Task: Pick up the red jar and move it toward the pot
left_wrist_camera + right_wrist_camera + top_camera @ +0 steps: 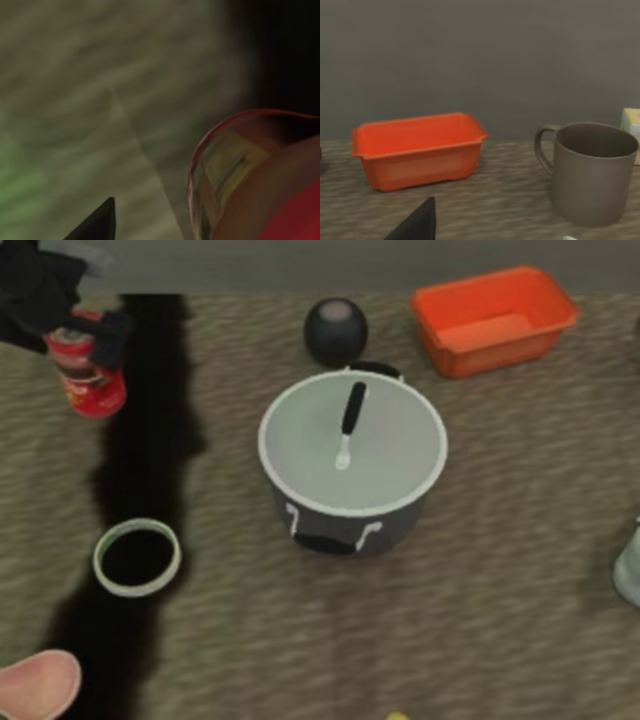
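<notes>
The red jar (92, 380) hangs tilted at the table's far left back, its lid end inside my left gripper (78, 338), which is shut on it. In the left wrist view the jar (260, 185) fills the corner close up, with one dark fingertip (102, 220) showing. The pot (352, 465), dark grey with a pale lid and black strip handle, stands at the table's middle, well to the right of the jar. My right gripper (485, 235) is out of the top view; a single dark fingertip (420, 222) shows, with nothing held.
A black ball (335, 330) sits behind the pot. The orange tub (495, 320) is at the back right. A pale-rimmed ring cup (137, 557) lies front left, a pink object (38, 685) at the front left corner. A brown mug (592, 172) stands near my right gripper.
</notes>
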Tool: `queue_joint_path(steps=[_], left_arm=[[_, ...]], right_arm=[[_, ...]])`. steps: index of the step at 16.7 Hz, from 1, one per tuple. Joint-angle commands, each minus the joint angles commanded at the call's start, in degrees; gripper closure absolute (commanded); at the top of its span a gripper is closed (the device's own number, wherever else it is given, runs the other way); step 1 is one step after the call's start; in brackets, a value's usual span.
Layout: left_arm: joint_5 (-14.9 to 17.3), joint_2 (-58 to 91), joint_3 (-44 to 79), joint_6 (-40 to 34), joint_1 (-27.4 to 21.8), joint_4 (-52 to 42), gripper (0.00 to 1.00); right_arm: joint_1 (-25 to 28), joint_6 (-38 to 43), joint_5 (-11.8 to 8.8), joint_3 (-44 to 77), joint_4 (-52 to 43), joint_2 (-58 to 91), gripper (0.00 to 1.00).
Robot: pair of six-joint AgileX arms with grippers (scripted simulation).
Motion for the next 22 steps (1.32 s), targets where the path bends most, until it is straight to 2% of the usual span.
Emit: queue_joint_path(steps=[4,17,22], left_arm=[[0.0,0.2,-0.1,0.0,0.0,0.3,0.0],[0.0,0.2,-0.1,0.0,0.0,0.3,0.98],[0.0,0.2,-0.1,0.0,0.0,0.3,1.0]], right_arm=[[0.0,0.0,0.0,0.0,0.0,0.0,0.0],[0.0,0.0,0.0,0.0,0.0,0.0,0.0],[0.0,0.0,0.0,0.0,0.0,0.0,0.0]])
